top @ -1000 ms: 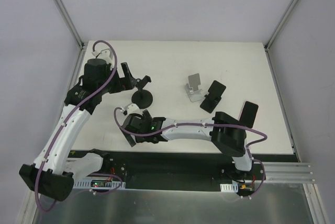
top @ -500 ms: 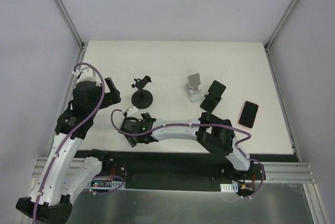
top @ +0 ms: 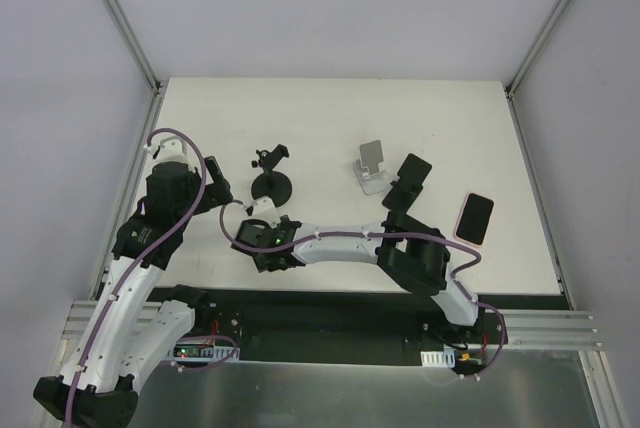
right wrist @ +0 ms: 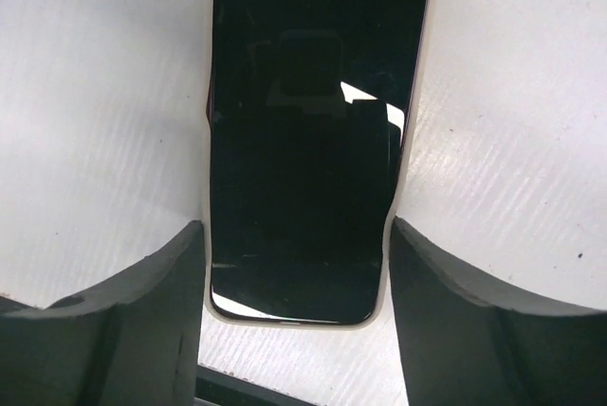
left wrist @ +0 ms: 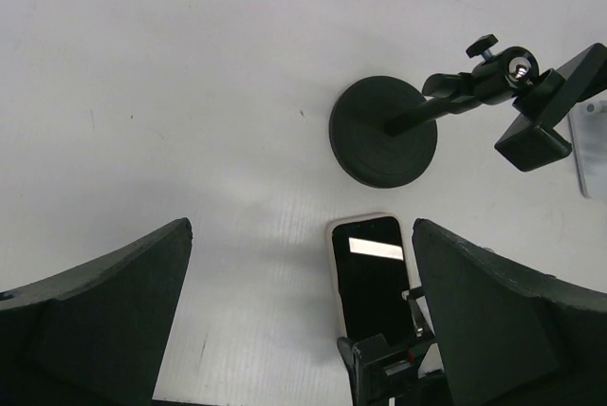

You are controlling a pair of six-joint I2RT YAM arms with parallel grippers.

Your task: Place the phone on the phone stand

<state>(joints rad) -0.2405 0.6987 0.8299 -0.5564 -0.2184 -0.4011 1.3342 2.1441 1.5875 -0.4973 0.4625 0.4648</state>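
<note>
A phone in a cream case (right wrist: 303, 131) lies flat, screen up, on the white table (top: 330, 118). My right gripper (right wrist: 297, 235) straddles its near end, both fingers (right wrist: 142, 321) pressed against the case's long edges. In the top view the right gripper (top: 262, 245) hides the phone near the front left of the table. The left wrist view shows the phone (left wrist: 368, 273) under my open, empty left gripper (left wrist: 303, 321), which hovers beside it (top: 222, 198). A black round-based stand with a clamp (top: 272, 185) is just behind the phone (left wrist: 384, 131).
A silver phone stand (top: 372, 165) and a black folding stand (top: 405, 184) sit right of centre. A second phone in a pink case (top: 474, 218) lies at the right. The frame posts rise at the far table corners.
My left arm has pulled back from the black clamp stand toward the near left, then eased right. My right gripper shifted slightly left, then back over the phone.
</note>
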